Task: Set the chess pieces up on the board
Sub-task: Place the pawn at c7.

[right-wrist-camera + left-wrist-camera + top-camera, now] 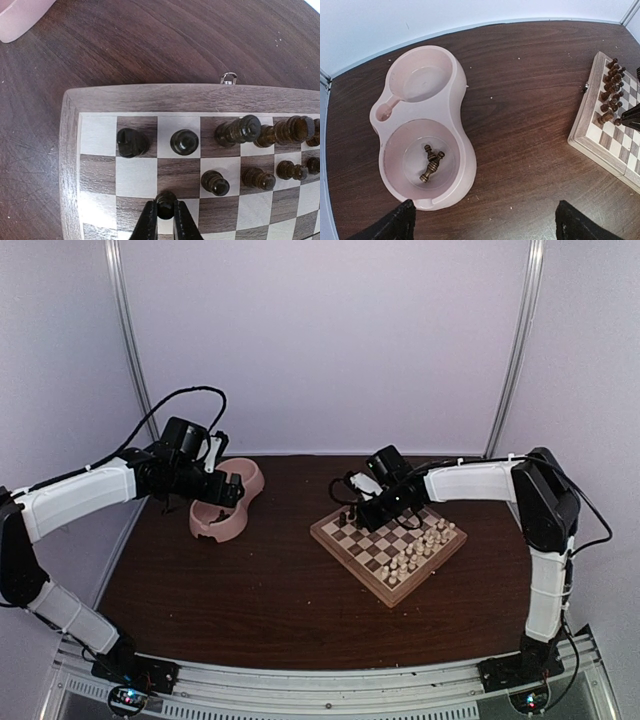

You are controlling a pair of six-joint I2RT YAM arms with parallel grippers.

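Right claw [165, 212] pinches one chess piece [165, 200] upright.

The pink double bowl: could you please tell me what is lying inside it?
In the pink double bowl, the nearer well holds dark chess pieces lying tipped over together; the farther well shows only bare plastic. The patch beneath those pieces is covered.

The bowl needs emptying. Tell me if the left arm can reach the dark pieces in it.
Probably yes: the open left tool hovers right above the bowl, and the pieces lie uncovered in its nearer compartment.
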